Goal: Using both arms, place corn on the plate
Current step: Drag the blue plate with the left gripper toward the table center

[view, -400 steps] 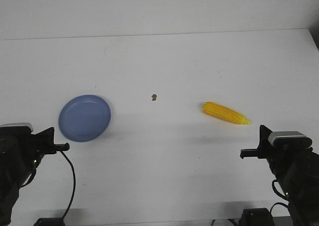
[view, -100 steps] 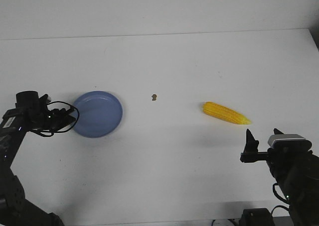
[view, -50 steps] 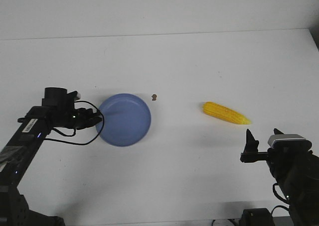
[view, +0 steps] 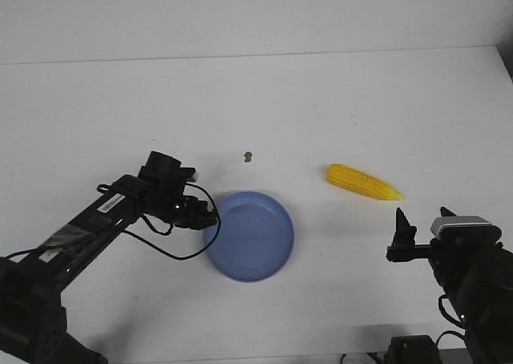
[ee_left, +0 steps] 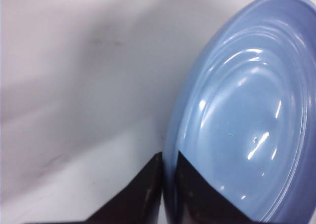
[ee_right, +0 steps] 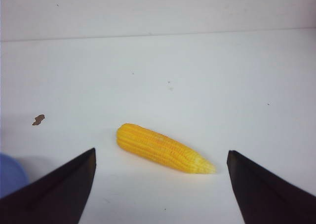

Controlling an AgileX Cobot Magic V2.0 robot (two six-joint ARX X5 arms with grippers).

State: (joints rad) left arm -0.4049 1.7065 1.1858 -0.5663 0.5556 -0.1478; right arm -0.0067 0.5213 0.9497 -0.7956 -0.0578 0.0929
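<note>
The blue plate (view: 250,236) has slid rightward across the white worktop (view: 321,99) toward the corn cob (view: 363,182), its rim clamped in the left pincer (view: 210,220), while the right pincer (view: 398,236) hangs spread apart just short of the corn.

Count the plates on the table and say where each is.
1. The plate lies near the table's front middle, its left rim pinched by the left gripper. None seem hidden.
</note>
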